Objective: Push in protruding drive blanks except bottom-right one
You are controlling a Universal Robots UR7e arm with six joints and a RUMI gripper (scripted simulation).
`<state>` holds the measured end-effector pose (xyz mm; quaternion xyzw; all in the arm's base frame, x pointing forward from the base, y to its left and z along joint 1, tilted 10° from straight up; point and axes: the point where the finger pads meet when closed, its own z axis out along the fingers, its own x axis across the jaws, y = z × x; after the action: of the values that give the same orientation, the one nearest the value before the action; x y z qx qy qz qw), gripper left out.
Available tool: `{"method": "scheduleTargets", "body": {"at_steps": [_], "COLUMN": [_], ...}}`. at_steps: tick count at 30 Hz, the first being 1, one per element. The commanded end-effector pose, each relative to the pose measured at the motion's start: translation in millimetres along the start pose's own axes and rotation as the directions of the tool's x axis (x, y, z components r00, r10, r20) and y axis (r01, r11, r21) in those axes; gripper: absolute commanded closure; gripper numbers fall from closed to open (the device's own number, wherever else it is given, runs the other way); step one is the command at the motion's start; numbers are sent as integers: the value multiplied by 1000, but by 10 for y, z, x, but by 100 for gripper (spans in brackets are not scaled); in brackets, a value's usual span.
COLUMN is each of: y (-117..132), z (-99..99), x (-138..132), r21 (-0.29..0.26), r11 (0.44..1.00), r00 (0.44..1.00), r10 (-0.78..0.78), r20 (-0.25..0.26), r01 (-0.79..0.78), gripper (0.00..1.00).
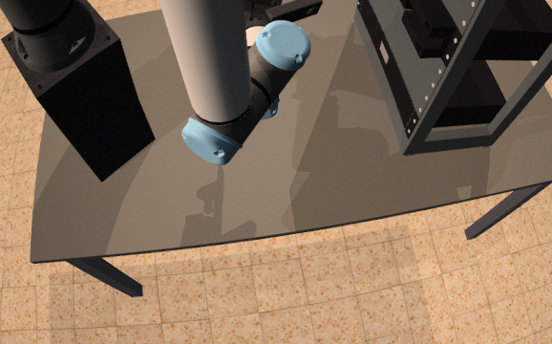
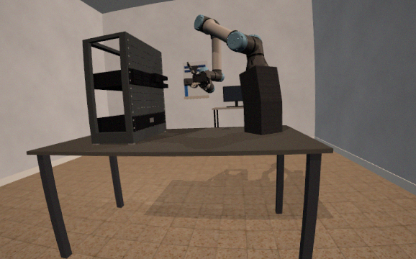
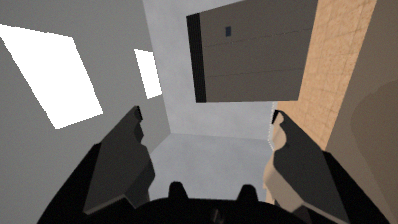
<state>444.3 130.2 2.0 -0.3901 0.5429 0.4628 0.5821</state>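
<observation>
The dark rack (image 1: 457, 72) (image 2: 127, 108) stands upright on the table. Its drive unit is at mid height. Blank ends (image 2: 160, 77) stick out of its front toward the arm; dark protruding blocks (image 1: 431, 40) also show in the top view. The views are too oblique and dark to tell rows, columns or how many stick out. My gripper (image 2: 188, 74) (image 3: 206, 108) is open, with nothing between its fingers. It is in the air in front of the rack, apart from it, at about the height of the drive unit. The wrist view does not show the rack.
The arm's black pedestal (image 1: 99, 119) (image 2: 262, 104) stands at the other end of the table (image 1: 152, 210) (image 2: 211, 144). A lower black unit (image 2: 141, 123) with a pale label sits near the rack's bottom. A monitor (image 2: 232, 93) stands on a desk behind.
</observation>
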Motion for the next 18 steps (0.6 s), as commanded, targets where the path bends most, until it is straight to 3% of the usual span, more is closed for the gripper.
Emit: {"method": "scheduleTargets", "body": {"at_steps": [1, 11, 13, 18], "y": [195, 475, 475, 579], "z": [73, 188, 188, 222], "x": [-87, -341, -341, -522], "r21": [-10, -55, -55, -98], "r11": [992, 930, 930, 868], "r00": [989, 903, 903, 816], "r10": [127, 367, 367, 492], "r20": [79, 223, 223, 303], "r01": [-127, -364, -364, -487], "gripper": [0, 0, 0, 0]}}
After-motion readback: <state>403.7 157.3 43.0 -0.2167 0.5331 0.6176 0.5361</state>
